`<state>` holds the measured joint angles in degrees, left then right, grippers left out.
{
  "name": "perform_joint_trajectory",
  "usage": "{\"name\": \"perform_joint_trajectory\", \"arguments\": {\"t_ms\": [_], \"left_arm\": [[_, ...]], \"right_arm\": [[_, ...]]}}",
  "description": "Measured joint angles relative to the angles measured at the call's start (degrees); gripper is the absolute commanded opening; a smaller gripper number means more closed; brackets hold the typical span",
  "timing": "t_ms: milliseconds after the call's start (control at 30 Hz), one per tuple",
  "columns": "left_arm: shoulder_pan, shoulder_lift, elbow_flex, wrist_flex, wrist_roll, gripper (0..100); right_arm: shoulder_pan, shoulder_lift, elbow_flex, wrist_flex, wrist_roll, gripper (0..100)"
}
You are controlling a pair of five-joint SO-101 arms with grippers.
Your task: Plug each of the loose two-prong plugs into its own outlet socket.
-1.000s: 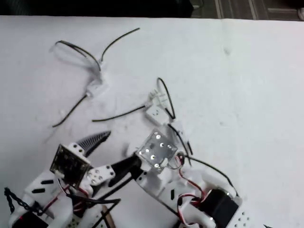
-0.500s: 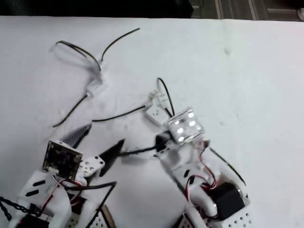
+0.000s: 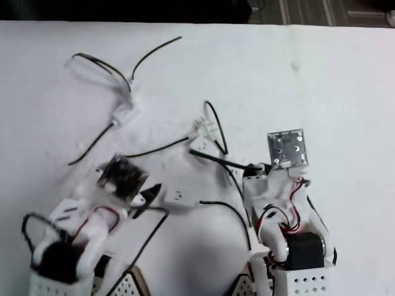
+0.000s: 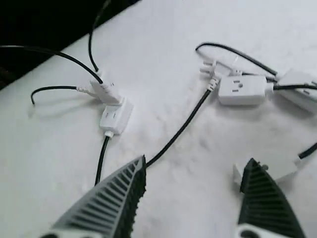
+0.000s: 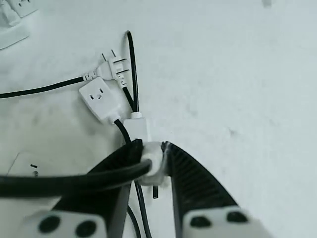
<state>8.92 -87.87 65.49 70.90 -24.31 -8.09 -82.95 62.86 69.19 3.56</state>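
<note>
Pinched a white plug tight in the right gripper, just at 4 o'clock of the free socket. Found a loose plug lying just at 12 o'clock of that socket. Spread the left gripper wide, holding nothing, at 7 o'clock of the socket. Noted a white block, possibly another socket, beside one finger. Saw a joined pair at 10 o'clock.
</note>
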Motion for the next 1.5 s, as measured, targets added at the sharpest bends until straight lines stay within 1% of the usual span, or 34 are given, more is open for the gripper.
{"name": "perform_joint_trajectory", "arguments": {"t_ms": [133, 300, 433, 533, 700, 933, 1033, 1167, 1333, 1500], "left_arm": [[0.0, 14.68, -5.19, -0.44, -5.36, 31], [1.67, 30.95, -10.11, -0.53, -16.09, 31], [5.01, 41.14, -12.75, -1.05, -19.78, 31], [8.09, 47.3, -14.77, -1.32, -20.22, 31], [10.99, 55.82, -15.74, -6.42, -20.22, 31], [11.87, 68.84, -17.58, -13.45, -20.22, 31], [11.87, 73.49, -19.43, -15.03, -20.22, 31], [11.87, 77.01, -22.24, -15.38, -19.52, 26], [12.4, 77.8, -23.3, -17.41, -18.02, 27], [15.82, 77.8, -23.21, -18.02, -17.67, 28]], "right_arm": [[2.37, 0.0, 0.0, 0.0, 0.0, 1.7], [4.22, 0.0, 0.0, 0.0, 0.0, 1.7], [6.07, 0.0, 0.0, 0.0, 0.0, 1.7], [7.56, 0.0, 0.0, -0.09, 0.0, 1.7], [8.44, 0.0, 0.0, -0.09, 0.0, 1.7], [8.44, 0.0, 0.0, -0.09, 0.0, 1.7], [8.44, 0.0, 0.0, -0.09, 0.0, 1.7], [8.44, 0.0, 0.0, -0.09, 0.0, 1.7], [8.44, 0.0, 0.0, -0.09, 0.0, 1.7], [8.44, 0.0, 0.0, -0.09, 0.0, 1.7]]}}
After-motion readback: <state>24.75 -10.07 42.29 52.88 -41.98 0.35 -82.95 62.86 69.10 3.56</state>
